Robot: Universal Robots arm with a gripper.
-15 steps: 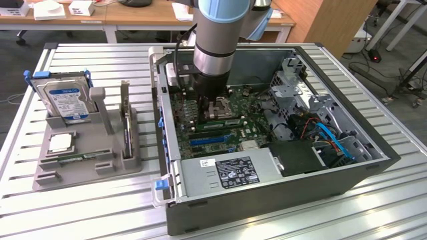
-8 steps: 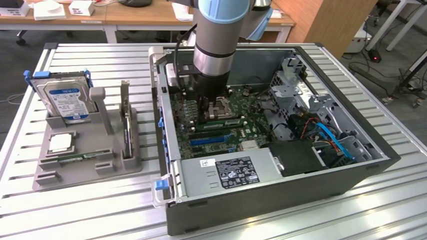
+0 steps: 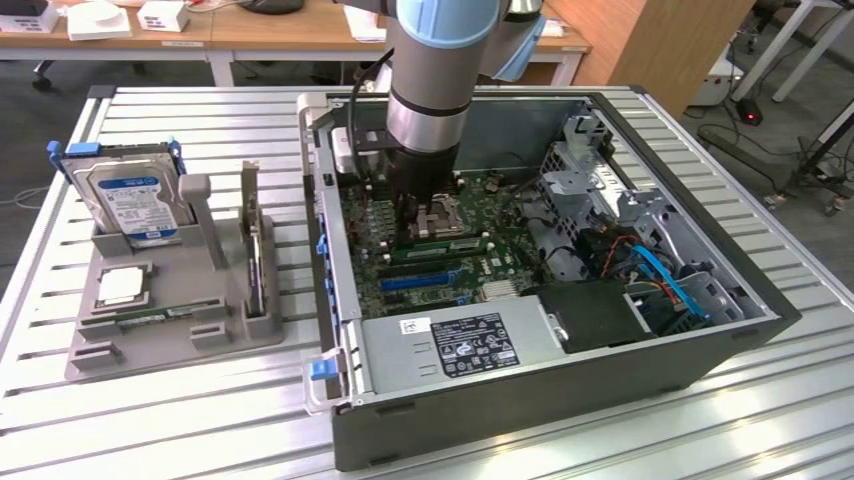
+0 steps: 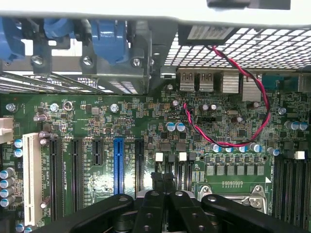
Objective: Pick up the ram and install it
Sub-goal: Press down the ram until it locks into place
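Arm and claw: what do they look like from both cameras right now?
The arm is a round silver-grey tube with a light blue joint cap on top and a black cable running down its side. The claw is matte black, built from chunky linked bars with round pivot pins.

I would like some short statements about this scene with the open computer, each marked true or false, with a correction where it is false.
1. The arm reaches down into the open computer case. True.
2. The hard drive lies inside the case. False: it stands in the grey holder beside the case.
3. The gripper is shut above the motherboard. True.
4. The gripper hovers over the grey holder. False: it is inside the case.
5. A red and black cable runs across the motherboard. True.
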